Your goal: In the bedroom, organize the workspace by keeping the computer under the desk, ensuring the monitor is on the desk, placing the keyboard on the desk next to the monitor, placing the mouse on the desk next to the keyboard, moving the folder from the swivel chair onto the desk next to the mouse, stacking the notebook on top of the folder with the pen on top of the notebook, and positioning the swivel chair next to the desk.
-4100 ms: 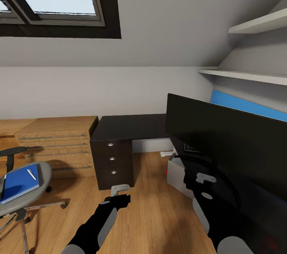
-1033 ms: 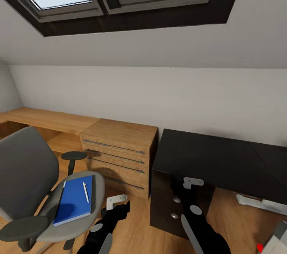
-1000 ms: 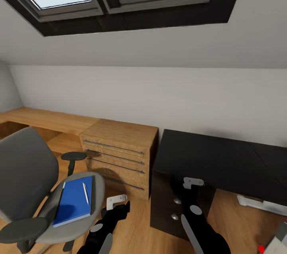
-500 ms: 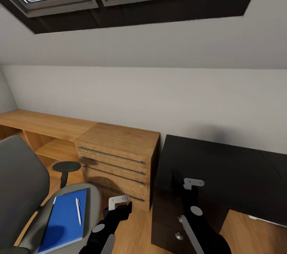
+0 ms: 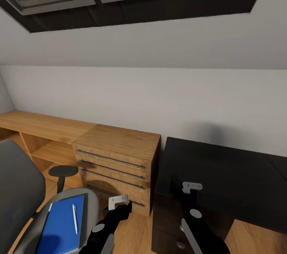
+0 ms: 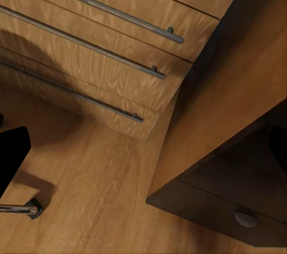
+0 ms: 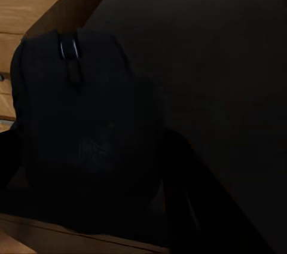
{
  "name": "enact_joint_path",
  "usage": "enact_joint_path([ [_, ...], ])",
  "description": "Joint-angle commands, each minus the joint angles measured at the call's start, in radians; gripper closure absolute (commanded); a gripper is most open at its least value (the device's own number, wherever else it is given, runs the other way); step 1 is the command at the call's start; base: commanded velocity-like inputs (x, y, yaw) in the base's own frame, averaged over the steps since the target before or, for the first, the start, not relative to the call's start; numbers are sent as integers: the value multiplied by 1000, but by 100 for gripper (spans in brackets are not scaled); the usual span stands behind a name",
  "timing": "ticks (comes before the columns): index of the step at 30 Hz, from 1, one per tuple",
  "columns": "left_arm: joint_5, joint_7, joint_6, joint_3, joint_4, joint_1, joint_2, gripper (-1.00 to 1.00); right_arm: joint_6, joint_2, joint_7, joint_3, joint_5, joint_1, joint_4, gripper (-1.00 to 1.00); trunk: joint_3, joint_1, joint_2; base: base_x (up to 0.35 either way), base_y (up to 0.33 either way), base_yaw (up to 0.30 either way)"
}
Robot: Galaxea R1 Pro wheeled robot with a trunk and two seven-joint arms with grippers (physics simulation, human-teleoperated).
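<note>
View has swung left and closed in over last seconds: camera move, things not shifted. Black counter [image 5: 231,174] now right under right claw [image 5: 192,186], which looks clamped round dark mouse [image 7: 84,140]. Set-down seems next. Left claw [image 5: 118,200] empty well above floor, opening unclear. Blue folder [image 5: 61,226] with pen [image 5: 74,218] on swivel chair [image 5: 18,190], near left.
</note>
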Motion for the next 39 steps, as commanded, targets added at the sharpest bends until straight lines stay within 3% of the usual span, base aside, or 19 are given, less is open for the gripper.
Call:
enact_joint_path([
  [1,10,8,3,-2,-2,-1,0,-100,4,-1,-9,3,-10,-1,-2,100,-1,0,-1,5,0,0],
  [10,10,8,6,-5,-4,-1,1,-100,5,-1,8,-1,-13,-18,79,100,-1,0,-1,1,0,0],
  [12,10,8,6,-5,-4,-1,1,-100,5,2,8,-1,-14,-66,130,100,-1,0,-1,0,0,0],
  [16,10,7,8,-5,-5,-1,2,-100,5,3,13,-2,-21,-219,307,100,-1,0,-1,0,0,0],
  [18,10,7,8,-5,-5,-1,2,-100,3,3,30,-3,-46,-317,452,100,-1,0,-1,0,0,0],
  [20,10,7,8,-5,-5,-1,2,-100,3,5,50,-2,-70,-360,527,100,-1,0,-1,0,0,0],
  [27,10,8,7,-4,-7,-1,2,-100,4,16,68,2,-89,-388,602,100,-1,0,-1,0,0,0],
  [30,10,8,6,1,-43,-1,3,-100,-7,36,71,3,-84,-390,658,100,-1,0,-1,0,0,0],
  [39,10,9,8,2,-57,-1,3,-100,-10,42,73,3,-83,-390,678,100,-1,0,-1,105,89,0],
])
